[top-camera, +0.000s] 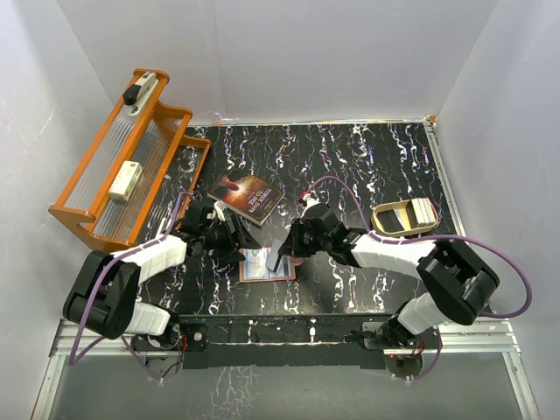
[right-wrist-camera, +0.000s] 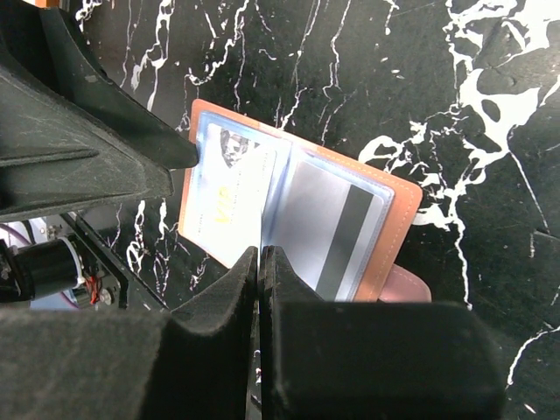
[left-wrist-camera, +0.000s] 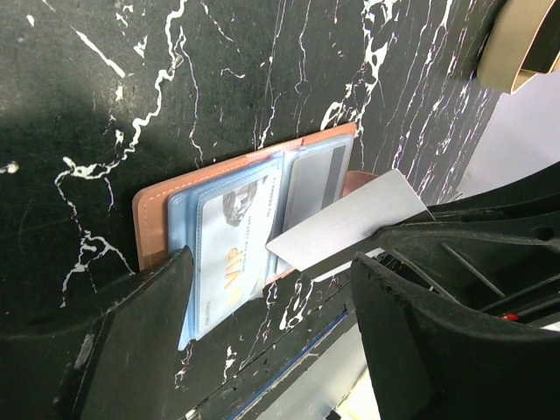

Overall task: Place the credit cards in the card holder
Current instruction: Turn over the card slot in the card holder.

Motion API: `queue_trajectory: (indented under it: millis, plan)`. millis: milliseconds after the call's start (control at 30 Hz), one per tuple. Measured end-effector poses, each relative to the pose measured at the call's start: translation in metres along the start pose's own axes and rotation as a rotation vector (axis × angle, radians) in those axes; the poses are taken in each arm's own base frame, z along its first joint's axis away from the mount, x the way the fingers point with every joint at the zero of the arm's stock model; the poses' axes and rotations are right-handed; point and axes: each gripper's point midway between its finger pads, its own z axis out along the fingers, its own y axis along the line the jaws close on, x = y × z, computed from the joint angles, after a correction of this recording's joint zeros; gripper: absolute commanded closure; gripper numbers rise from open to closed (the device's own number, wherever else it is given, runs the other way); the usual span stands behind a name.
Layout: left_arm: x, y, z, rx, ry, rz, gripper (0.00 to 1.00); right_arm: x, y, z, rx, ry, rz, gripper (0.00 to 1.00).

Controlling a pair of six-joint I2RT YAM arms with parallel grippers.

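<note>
Right gripper [right-wrist-camera: 260, 255] clenching pale grey-white plastic card [left-wrist-camera: 350, 219], its corner hanging over open reddish-brown leather card holder [left-wrist-camera: 156, 219]. Left gripper [left-wrist-camera: 271, 280] standing released, fingers straddling holder's edge.

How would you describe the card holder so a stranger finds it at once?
On the black marbled table, look near the front edge, in the middle. The card holder lies open there, reddish-brown with clear pockets. The book behind it is larger and dark; the beige tin at right is rounded.
</note>
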Motion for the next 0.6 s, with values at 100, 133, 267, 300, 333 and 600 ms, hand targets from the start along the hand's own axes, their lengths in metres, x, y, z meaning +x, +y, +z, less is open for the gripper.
queue_trajectory:
  millis: [100, 133, 267, 300, 333, 600]
  plan:
    - [0.0003, -0.0001, 0.0028, 0.009, 0.008, 0.001, 0.29, 0.0031, -0.0055, 0.0006, 0.012, -0.002, 0.000, 1.00]
    - [0.0005, 0.0002, 0.0037, 0.011, 0.011, 0.000, 0.29, 0.0049, -0.0078, 0.0007, 0.017, -0.001, 0.001, 1.00]
    - [0.0016, 0.0007, 0.0057, 0.021, 0.014, -0.006, 0.30, 0.0057, -0.0104, 0.0009, 0.025, -0.003, 0.001, 1.00]
    - [0.0012, 0.0001, 0.0061, 0.024, 0.013, -0.006, 0.30, 0.0055, -0.0106, 0.0010, 0.027, -0.004, 0.000, 1.00]
    - [0.0009, -0.0001, 0.0066, 0.027, 0.013, -0.005, 0.30, 0.0054, -0.0107, 0.0010, 0.027, -0.005, 0.000, 1.00]
    - [0.0035, -0.0038, 0.0093, 0.065, 0.026, -0.025, 0.38, 0.0058, -0.0112, 0.0014, 0.028, -0.004, 0.001, 1.00]
